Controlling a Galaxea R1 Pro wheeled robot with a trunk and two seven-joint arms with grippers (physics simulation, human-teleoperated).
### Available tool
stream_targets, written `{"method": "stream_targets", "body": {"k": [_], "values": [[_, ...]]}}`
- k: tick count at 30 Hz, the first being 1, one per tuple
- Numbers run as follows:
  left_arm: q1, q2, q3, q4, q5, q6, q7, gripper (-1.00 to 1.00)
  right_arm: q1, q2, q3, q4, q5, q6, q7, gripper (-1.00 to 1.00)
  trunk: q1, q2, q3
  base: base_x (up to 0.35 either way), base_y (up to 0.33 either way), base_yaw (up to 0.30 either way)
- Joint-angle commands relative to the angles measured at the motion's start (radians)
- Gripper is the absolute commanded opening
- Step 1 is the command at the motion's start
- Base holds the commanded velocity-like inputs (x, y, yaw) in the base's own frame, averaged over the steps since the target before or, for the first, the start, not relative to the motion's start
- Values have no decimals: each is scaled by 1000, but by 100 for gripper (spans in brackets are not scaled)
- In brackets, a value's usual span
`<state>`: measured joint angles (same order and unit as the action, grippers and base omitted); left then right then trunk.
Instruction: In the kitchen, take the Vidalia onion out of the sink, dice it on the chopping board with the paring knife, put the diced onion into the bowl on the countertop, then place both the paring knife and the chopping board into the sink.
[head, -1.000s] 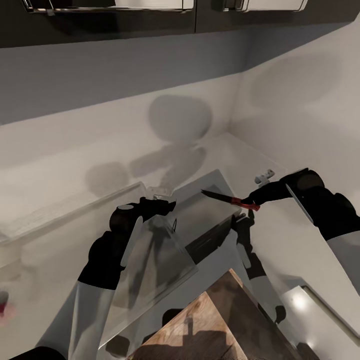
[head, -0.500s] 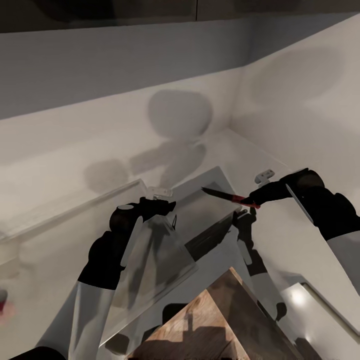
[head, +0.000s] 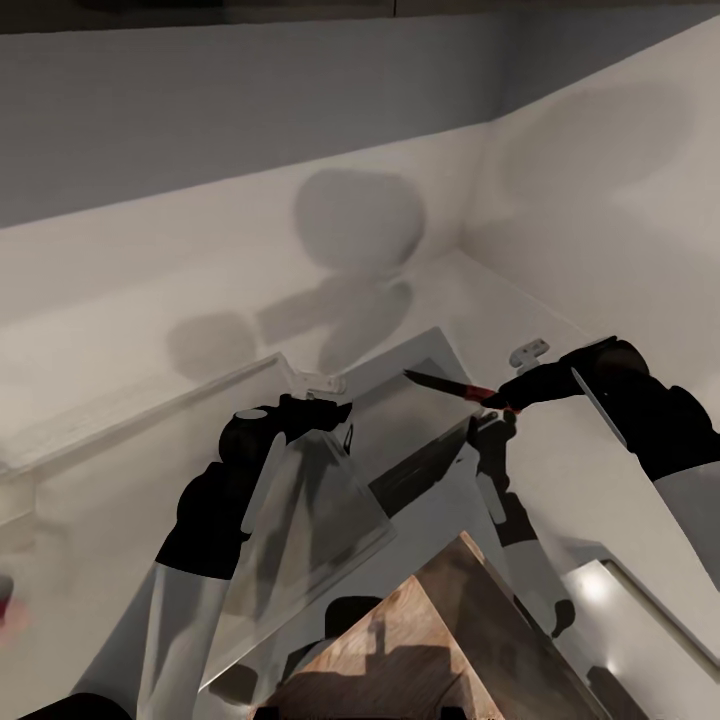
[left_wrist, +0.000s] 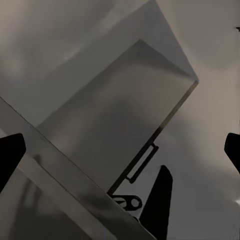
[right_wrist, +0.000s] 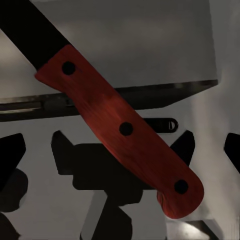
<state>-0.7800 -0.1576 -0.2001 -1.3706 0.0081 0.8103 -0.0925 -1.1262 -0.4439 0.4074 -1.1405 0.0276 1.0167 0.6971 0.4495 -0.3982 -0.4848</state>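
My right gripper (head: 500, 398) is open at the paring knife's red-orange handle (right_wrist: 120, 130), not gripping it. The dark blade points left above the far side of the sink (head: 395, 420). That steel basin (left_wrist: 115, 115) lies below my left gripper (head: 335, 408), which is open, its black fingertips (left_wrist: 10, 155) wide apart with nothing between them. The brown wooden chopping board (head: 430, 640) rises tilted, corner up, in the head view's lower middle; what it rests on is hidden. The pale grey countertop (head: 120, 470) surrounds the sink. The Vidalia onion and the bowl are out of view.
A flat steel drainboard (head: 300, 520) runs from the basin toward me under the left arm. A small grey fitting (head: 528, 352) stands behind the sink by the right gripper. Walls meet in a corner behind. A reddish blur (head: 6, 612) at the left edge is unidentifiable.
The head view has tipped down slightly, so the upper cabinets have slid out at the top. Both arms keep their places in the view.
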Motion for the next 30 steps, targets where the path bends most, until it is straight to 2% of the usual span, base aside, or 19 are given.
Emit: {"method": "stream_targets", "body": {"k": [1,20,30], "values": [[-1,0,1,-1,0,5,-3,100,-1,-1,2,-1,3,3,4,100,1,-2,-3,0,0,0],[-1,0,1,-4,0,6,-2,100,-1,-1,2,-1,3,3,4,100,1,-2,-23,0,0,0],[-1,3,1,-126,0,7,-2,100,1,0,3,0,2,3,5,100,1,-2,-28,0,0,0]]}}
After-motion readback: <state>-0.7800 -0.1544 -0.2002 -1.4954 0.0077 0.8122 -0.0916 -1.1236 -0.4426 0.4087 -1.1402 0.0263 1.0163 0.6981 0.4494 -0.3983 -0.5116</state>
